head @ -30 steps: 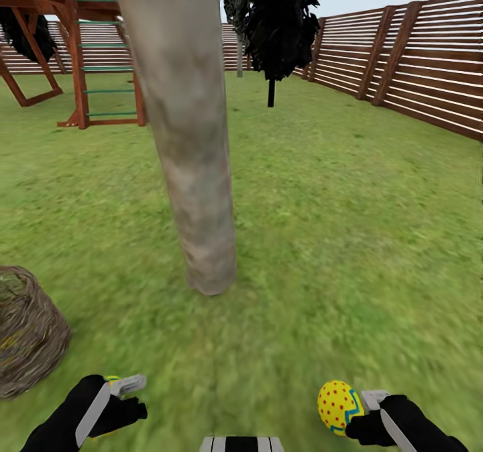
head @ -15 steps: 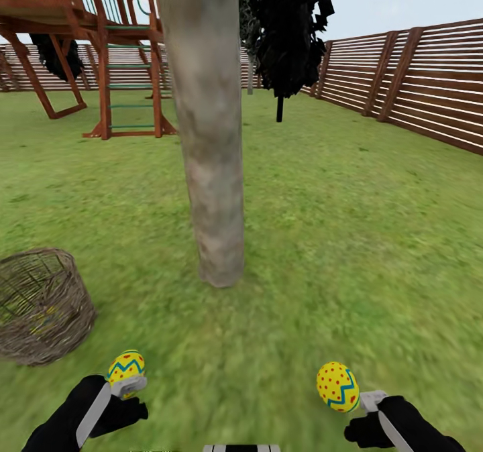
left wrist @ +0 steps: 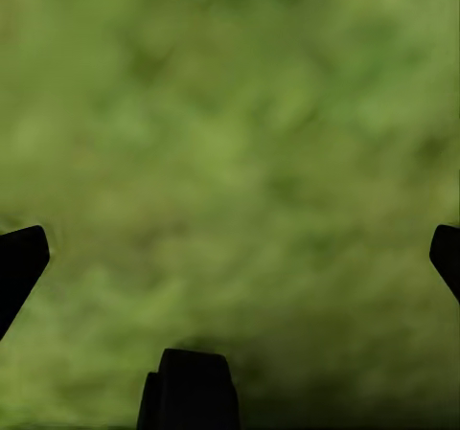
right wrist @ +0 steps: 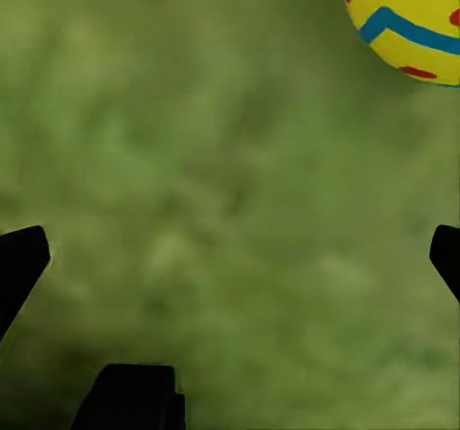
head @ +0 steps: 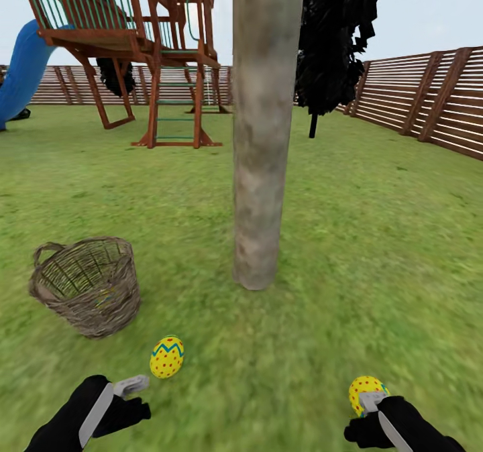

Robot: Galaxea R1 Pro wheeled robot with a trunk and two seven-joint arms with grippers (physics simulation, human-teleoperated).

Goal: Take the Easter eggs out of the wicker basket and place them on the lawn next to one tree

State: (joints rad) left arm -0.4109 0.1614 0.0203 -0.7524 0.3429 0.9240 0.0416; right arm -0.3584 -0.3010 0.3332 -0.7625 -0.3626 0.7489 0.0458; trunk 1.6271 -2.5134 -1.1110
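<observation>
The lawn [head: 376, 237] spread wide and mottled green to a brown slatted fence [head: 429, 100]; on it, towards the far side, stood a wooden playhouse [head: 134, 43] with a blue slide [head: 23, 70] at its left, and a thin-trunked black-leaved tree [head: 335, 36] rose near the fence; nearer the camera, the tree [head: 261, 137] showed a thick, pale grey-brown trunk, upright in the grass; to its left, apart from it, stood the wicker basket [head: 87, 284], tilted a little, its contents too unclear to tell; one Easter egg [head: 166, 357] lay on the grass between the basket and the left gripper [head: 131, 388], clear of both; the second egg [head: 365, 391] lay just in front of the right gripper [head: 372, 402], whose wrist camera showed that egg [right wrist: 407, 18] off to one side, outside the fingers; each gripper's fingers [left wrist: 21, 258] stood wide apart over blurred grass, holding nothing.
</observation>
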